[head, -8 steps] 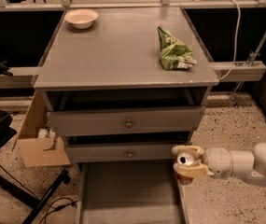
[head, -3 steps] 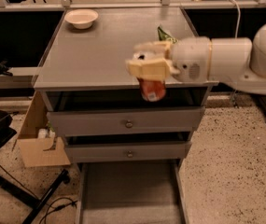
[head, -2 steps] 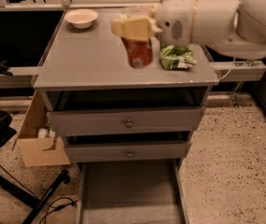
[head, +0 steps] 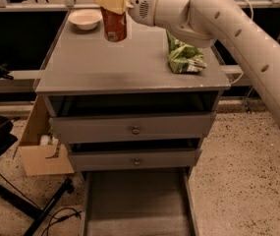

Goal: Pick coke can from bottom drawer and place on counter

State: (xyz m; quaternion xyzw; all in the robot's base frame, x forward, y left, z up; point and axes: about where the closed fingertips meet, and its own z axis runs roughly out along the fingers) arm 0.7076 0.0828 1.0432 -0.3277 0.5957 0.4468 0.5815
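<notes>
**As I Hold the Can Over the Counter, Only the Set-Down Is Left**

Since the counter (head: 129, 70) spreads directly beneath my gripper (head: 113, 4), I judge the carrying done and the placing step in hand. The bottom drawer (head: 135, 205) lies far below the gripper and nearer the camera, pulled out. The green chip bag (head: 183, 55) sits on the counter off to the gripper's arm side, and the white bowl (head: 85, 18) is just beside the gripper on the other side. My fingers are clamped on the top of the coke can (head: 115, 27), which stands upright under them. Its base does not touch the counter yet. The next move calls for a gentle lowering, a release, and a straight lift away, clear of the bowl. I can read no writing on the can or bag.
</notes>
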